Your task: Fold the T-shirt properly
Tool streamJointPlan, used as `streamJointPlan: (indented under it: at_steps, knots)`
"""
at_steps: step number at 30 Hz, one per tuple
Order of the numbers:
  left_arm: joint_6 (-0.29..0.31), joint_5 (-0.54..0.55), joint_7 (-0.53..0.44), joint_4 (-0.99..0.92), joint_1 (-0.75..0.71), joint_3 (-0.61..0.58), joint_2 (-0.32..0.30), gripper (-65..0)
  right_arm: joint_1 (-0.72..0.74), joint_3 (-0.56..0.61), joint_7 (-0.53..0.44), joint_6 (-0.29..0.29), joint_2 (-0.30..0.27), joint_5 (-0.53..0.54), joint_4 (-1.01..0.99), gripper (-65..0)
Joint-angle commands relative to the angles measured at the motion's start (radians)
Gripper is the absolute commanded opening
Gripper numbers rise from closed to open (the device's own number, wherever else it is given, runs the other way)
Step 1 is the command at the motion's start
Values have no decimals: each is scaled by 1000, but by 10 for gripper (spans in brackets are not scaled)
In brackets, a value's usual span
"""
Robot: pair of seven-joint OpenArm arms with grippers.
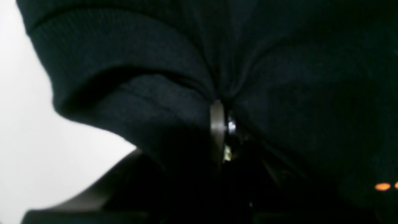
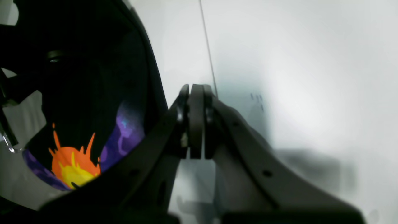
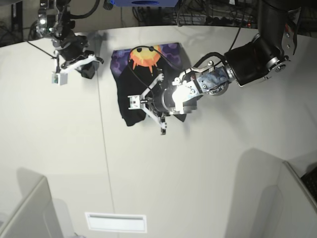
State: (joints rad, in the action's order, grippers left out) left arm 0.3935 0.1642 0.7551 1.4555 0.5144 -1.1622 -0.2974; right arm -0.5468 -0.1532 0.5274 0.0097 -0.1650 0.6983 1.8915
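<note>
The T-shirt (image 3: 143, 82) lies upper center on the table (image 3: 208, 173). Only the left wrist view shows the left gripper (image 1: 222, 124) pinching black cloth. The right gripper (image 2: 196, 121), upper left, is pressed together, holding nothing.

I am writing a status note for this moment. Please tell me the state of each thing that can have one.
T-shirt: on the table, partly folded, print side up at the far end, one black part pinched.
Left gripper: shut on the T-shirt, black cloth bunched around its tips.
Right gripper: shut, empty, over bare table beside the T-shirt.
Table: white, with a seam line running along it.
</note>
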Motion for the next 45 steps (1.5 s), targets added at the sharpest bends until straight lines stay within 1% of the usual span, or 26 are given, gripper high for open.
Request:
streamJointPlan:
  at_steps: [1,3,4,7,11,24,29,32,34,36,38,40,42,45]
  knots:
    - [3,-35,2,6,5,1,14,-650,1,-1,-14,6,-8,5,13,-650]
    - [5,-87,2,4,3,-3,33,-650,1,-1,-11,5,-8,5,7,-650]
    - [5,-96,2,4,2,-5,39,-650,1,0,-11,5,-8,5,-7,-650]
    - [5,-96,5,4,-4,1,48,-650,-12,2,-11,5,-6,5,-45,-650]
    - [5,-94,5,4,-4,-2,48,-650,-29,7,-17,9,23,4,-54,-650]
    - [5,-94,11,11,6,3,48,-650,-25,8,-13,11,28,4,-54,-650]
    - [6,-96,13,12,10,4,48,-459,-23,8,-13,11,28,4,-54,-650]
    - [6,-104,13,12,16,6,48,-308,-20,8,-13,11,28,4,-54,-650]
    - [6,-94,13,14,36,4,48,-191,-20,8,-13,11,28,4,-54,-650]
    - [6,-96,13,15,51,6,48,-104,-19,8,-13,11,28,4,-54,-650]
    - [6,-93,13,38,69,6,46,-56,-19,8,-13,11,28,4,-54,-650]
    - [6,-93,13,73,76,9,40,-48,-19,8,-13,11,28,4,-54,-650]
    - [6,-93,24,113,82,60,39,-48,-20,7,-13,11,26,4,-54,-650]
    - [6,-93,80,173,80,172,39,-48,-20,5,-14,11,26,4,-54,-650]
